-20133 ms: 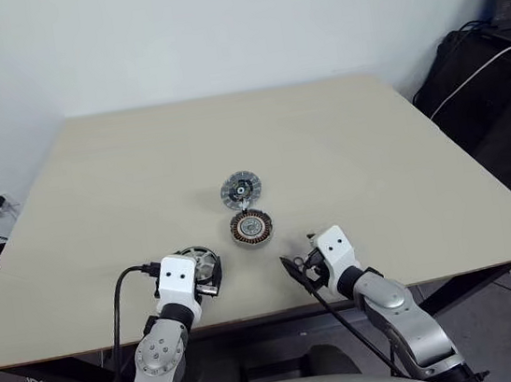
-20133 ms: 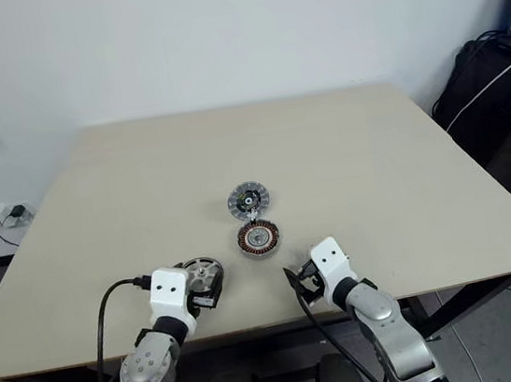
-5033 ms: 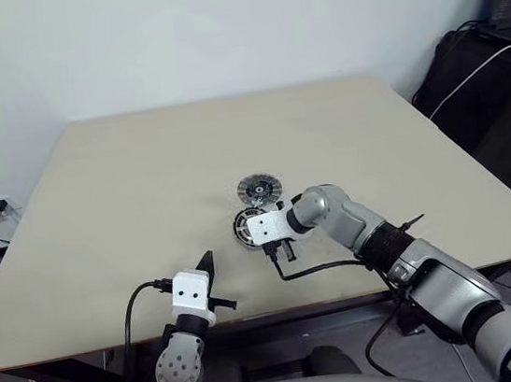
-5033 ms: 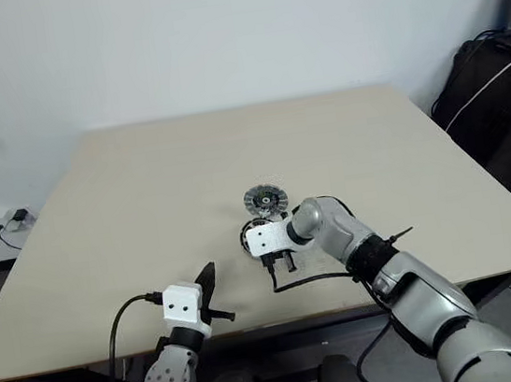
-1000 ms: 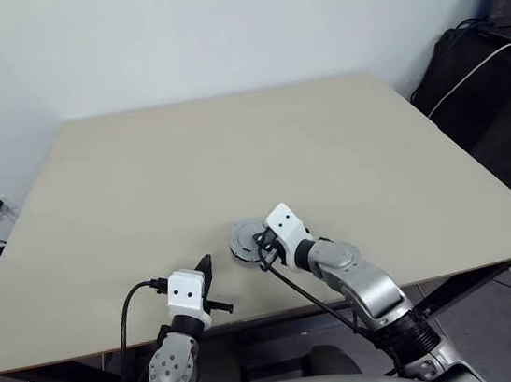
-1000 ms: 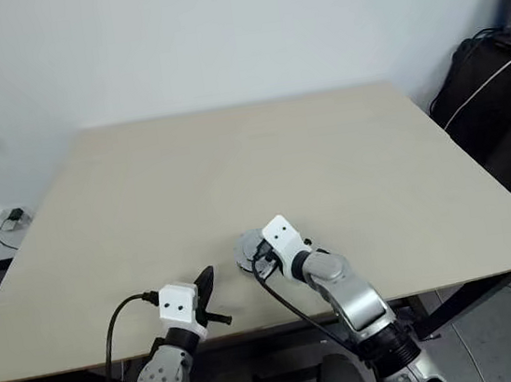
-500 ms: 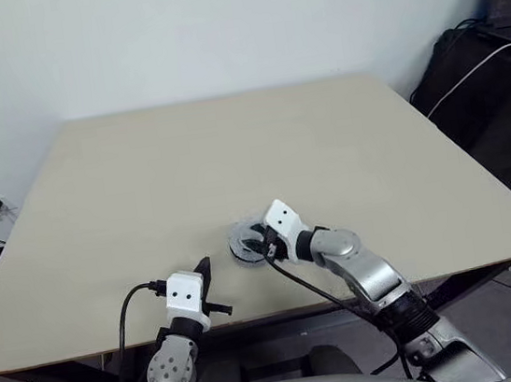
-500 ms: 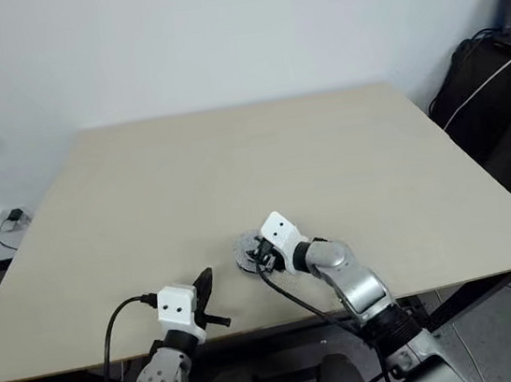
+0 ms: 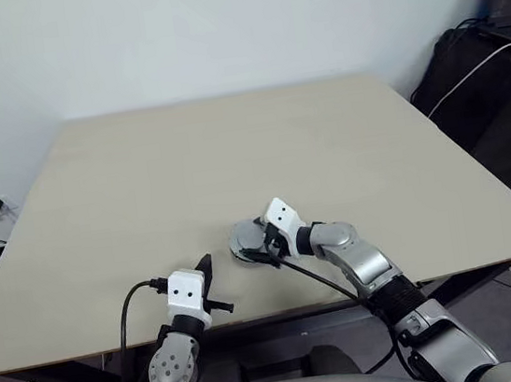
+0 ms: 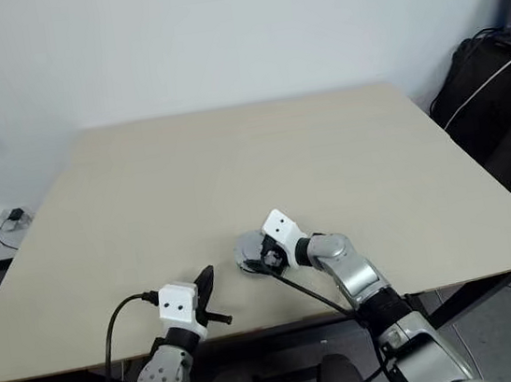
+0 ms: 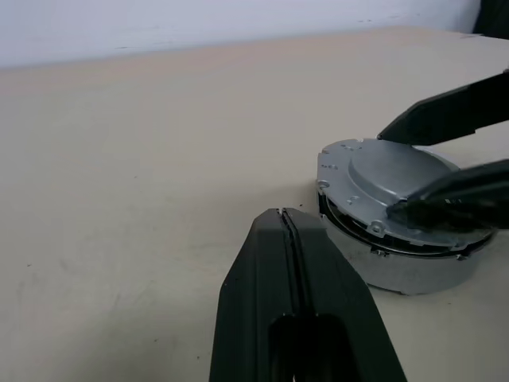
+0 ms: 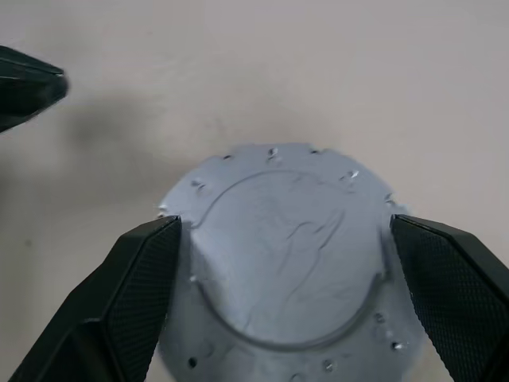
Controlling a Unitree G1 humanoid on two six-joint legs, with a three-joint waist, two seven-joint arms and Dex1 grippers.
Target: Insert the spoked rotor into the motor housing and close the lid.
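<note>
Lid sits on the motor housing near the worktop front edge, looks closed; right claw wide around it, left claw closed, empty; likely nearly done

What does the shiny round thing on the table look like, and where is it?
Look at the big beige table, near its front edge where the two robot arms reach in. Between the open black fingers of the right claw sits the lid, a flat, round silver-grey metal disc with small holes around its rim. It sits on top of the metal motor housing.
</note>
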